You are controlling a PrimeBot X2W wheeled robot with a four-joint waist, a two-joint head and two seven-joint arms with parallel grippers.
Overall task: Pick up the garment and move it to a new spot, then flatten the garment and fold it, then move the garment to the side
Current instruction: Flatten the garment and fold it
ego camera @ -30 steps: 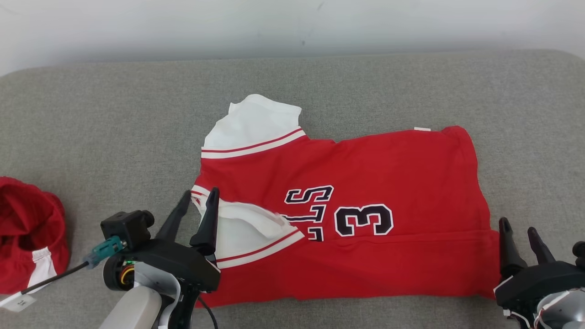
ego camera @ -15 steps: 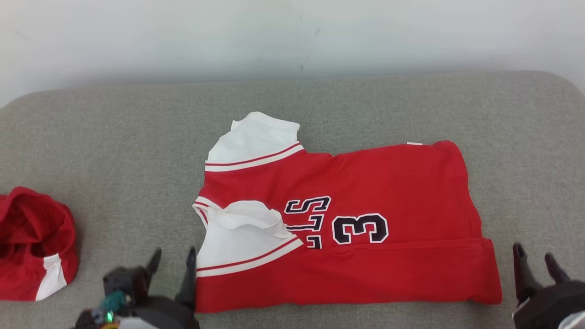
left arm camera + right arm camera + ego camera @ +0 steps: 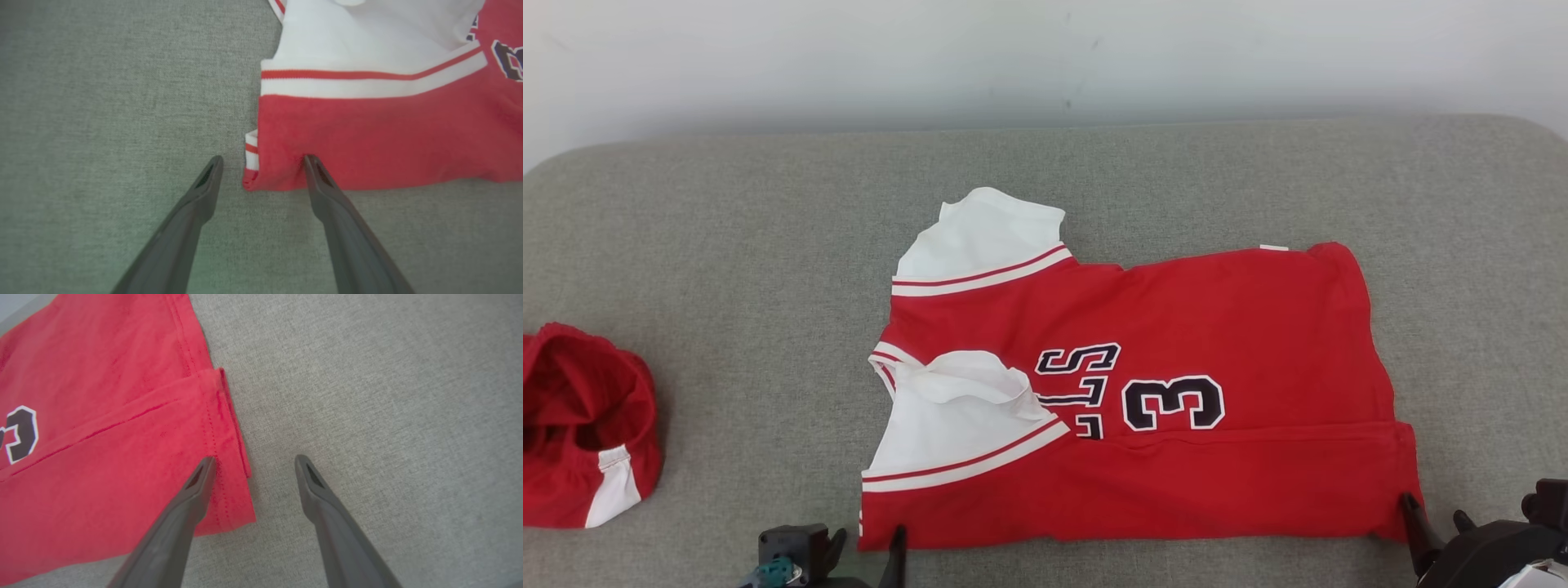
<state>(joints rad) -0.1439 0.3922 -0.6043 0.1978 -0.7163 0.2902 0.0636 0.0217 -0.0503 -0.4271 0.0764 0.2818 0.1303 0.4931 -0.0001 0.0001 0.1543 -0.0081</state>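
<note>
Setting is a big grey woven-fabric surface (image 3: 727, 269), kinda padded-looking, with rounded far corners (image 3: 1531, 135). Behind it there's a plain off-white wall (image 3: 849, 57) with a few tiny dark specks (image 3: 1067, 104). Lighting's soft and even, just a faint shadow band where wall meets fabric.

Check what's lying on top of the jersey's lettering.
A white sleeve folded inward overlaps part of the black lettering on the red jersey; the folded-up near edge cuts off the lowest letter. Hidden parts unreadable.

Two red-and-white fabric garments (flat numbered jersey (image 3: 1176, 327), crumpled bundle (image 3: 580, 433)), two dark long-fingered grippers (left gripper (image 3: 263, 158), right gripper (image 3: 255, 457)), one grey cloth surface (image 3: 727, 245).
</note>
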